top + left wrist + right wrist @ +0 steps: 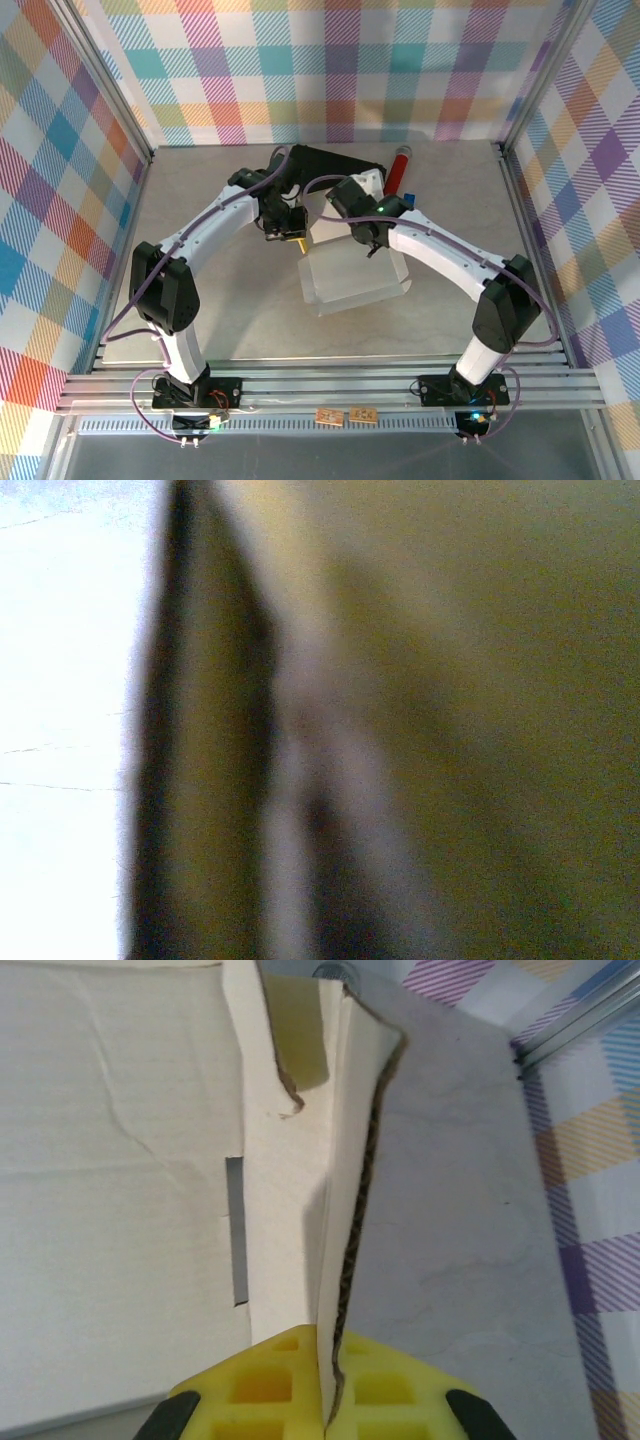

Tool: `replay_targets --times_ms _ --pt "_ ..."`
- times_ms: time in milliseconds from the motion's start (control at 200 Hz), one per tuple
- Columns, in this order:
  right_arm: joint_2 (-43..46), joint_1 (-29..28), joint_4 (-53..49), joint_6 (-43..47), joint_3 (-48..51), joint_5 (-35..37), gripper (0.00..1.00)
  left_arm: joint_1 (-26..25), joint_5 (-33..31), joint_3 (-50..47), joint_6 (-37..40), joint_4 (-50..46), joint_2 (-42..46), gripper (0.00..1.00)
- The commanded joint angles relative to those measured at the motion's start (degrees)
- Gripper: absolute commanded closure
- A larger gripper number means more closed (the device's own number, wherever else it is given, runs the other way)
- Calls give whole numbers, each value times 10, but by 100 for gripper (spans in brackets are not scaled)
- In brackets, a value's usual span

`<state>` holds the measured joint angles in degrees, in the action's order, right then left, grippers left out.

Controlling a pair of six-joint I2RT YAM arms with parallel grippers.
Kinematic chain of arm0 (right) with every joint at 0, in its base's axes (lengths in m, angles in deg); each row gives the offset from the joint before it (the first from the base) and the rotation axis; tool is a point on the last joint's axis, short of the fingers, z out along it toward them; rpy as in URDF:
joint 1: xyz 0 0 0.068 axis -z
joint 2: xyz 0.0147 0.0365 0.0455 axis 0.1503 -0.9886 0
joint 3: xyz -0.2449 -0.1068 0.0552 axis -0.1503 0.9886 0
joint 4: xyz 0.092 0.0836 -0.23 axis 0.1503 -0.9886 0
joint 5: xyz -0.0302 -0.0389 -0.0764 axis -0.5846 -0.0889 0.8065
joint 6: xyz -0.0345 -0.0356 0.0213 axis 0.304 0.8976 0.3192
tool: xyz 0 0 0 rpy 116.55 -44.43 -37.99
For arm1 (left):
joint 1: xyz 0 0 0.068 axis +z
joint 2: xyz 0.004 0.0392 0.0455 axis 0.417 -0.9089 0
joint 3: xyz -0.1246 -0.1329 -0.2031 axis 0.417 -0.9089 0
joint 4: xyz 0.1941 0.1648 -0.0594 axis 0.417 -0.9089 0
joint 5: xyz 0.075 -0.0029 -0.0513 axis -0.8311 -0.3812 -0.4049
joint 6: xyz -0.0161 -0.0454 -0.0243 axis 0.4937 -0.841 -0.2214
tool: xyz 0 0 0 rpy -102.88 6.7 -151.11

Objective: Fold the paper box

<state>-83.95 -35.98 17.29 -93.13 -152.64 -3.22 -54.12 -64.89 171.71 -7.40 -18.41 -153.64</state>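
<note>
On the table (pixel 450 210), paper box (pixel 352 285) lies whitish-side up.

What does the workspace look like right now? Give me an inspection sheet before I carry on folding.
Surface: grey mottled table, no spills seen.
Job's things: paper box mid-table, whitish face up, one flap raised.
Clutter: black case and a red cylinder at the far side.
Grippers: right gripper shut on the box's raised flap. Left gripper shut at the box's far left corner; its grip is unclear because its wrist view is blurred.
Cables: purple cables run along both arms, off the box.
Surroundings: plaid walls, aluminium frame.
</note>
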Motion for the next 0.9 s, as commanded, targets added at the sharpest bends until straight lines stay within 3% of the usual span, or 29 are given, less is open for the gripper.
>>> replay_targets --times_ms 0,335,395,440,515,600,675,745,895 --pt "-6 -8 -41 -21 -29 71 100 5 -8 19 -14 -19 0 100" --pt "-46 -34 -87 -11 -77 69 100 8 2 24 -10 -20 -3 100" --pt "-41 -33 -91 -4 -88 45 100 12 8 25 -8 -20 -4 100" --pt "-26 -31 -68 28 -89 10 94 14 13 25 -5 -20 -4 100" --pt "6 -9 -43 78 -98 -121 75 19 25 21 4 -17 -2 100" --pt "43 38 -35 123 -108 -335 48 24 59 17 22 -5 0 100" --pt "70 97 -41 145 -120 -530 35 26 80 16 37 3 1 100" --pt "90 163 -39 147 -128 -707 31 28 90 18 48 5 1 100" --pt "144 308 49 87 -105 -939 26 34 111 18 64 8 -1 100"
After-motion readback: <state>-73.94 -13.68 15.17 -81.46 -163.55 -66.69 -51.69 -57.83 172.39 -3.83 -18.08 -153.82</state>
